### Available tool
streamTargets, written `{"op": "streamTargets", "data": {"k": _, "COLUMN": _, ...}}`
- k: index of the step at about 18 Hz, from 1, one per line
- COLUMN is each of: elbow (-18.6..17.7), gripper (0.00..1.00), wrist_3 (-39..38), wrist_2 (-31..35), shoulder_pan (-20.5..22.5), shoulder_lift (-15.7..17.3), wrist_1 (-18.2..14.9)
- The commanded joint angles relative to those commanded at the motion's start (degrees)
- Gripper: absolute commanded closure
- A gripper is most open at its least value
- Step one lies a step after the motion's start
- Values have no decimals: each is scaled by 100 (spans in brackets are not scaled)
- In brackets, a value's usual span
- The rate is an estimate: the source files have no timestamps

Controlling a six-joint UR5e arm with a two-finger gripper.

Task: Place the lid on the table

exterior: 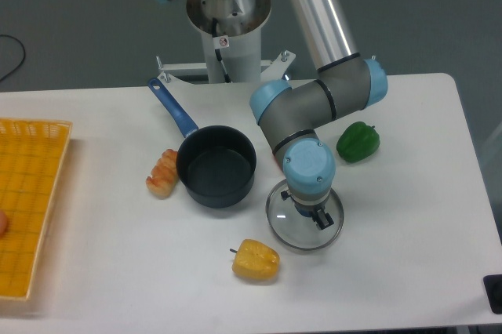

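The lid (304, 229) is seen on or just above the table (408, 216), toward the middle of the front half, right of the saucepan (216, 165) and up-right of the yellow pepper (256, 260). The gripper (311, 215) is positioned over the lid's centre, where the knob is hidden; the jaws appear about half open, and contact cannot be confirmed. A green pepper (358, 141) lies nearer the right edge, and a pastry (162, 173) is found beside the saucepan. A yellow tray (27, 208) is placed at the left edge.
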Motion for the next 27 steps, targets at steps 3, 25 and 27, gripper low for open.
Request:
{"op": "streamTargets", "data": {"k": 3, "elbow": 0, "gripper": 37, "wrist_3": 0, "wrist_2": 9, "shoulder_pan": -9, "shoulder_lift": -18, "wrist_1": 26}}
{"op": "streamTargets", "data": {"k": 25, "elbow": 88, "gripper": 0, "wrist_3": 17, "wrist_2": -26, "shoulder_pan": -158, "shoulder_lift": 246, "wrist_1": 141}}
{"op": "streamTargets", "data": {"k": 27, "elbow": 79, "gripper": 0, "wrist_3": 18, "wrist_2": -18, "shoulder_pan": -211, "shoulder_lift": 290, "wrist_1": 141}}
